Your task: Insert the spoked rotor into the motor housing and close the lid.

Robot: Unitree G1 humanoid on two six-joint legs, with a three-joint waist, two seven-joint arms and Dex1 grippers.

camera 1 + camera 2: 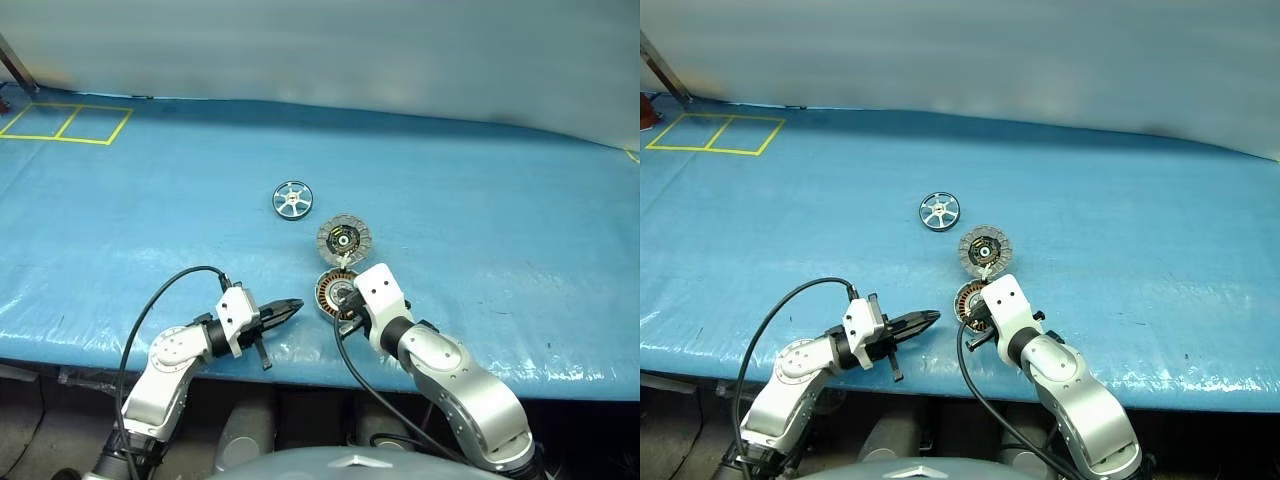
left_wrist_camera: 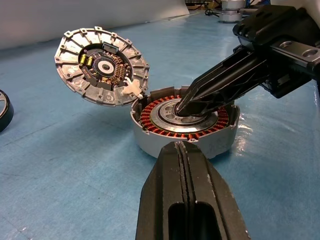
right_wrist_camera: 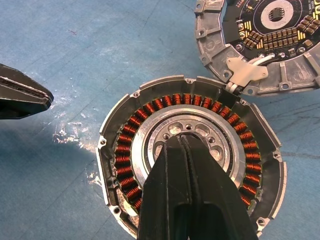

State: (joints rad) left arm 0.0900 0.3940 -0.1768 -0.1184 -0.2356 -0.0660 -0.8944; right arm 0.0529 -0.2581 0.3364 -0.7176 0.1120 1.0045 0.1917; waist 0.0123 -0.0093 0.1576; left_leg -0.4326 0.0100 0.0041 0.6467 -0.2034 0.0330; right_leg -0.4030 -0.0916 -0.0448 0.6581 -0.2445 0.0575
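On the blue tabletop (image 1: 480,230), the motor housing (image 3: 192,155) is lying open, lid (image 2: 102,65) hinged back. The right pincer (image 3: 186,140), closed and empty, is resting its tip on the hub; the left pincer (image 1: 290,309), closed and empty, is hovering beside. The spoked rotor (image 1: 292,200) is lying well apart, not yet inserted. Next: opening a pincer and fetching it.

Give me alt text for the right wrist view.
The shut right gripper points into the open motor housing, its tip at the silver hub inside the copper windings. The lid lies open beside the housing, joined at its edge. The left gripper sits apart on the blue table.
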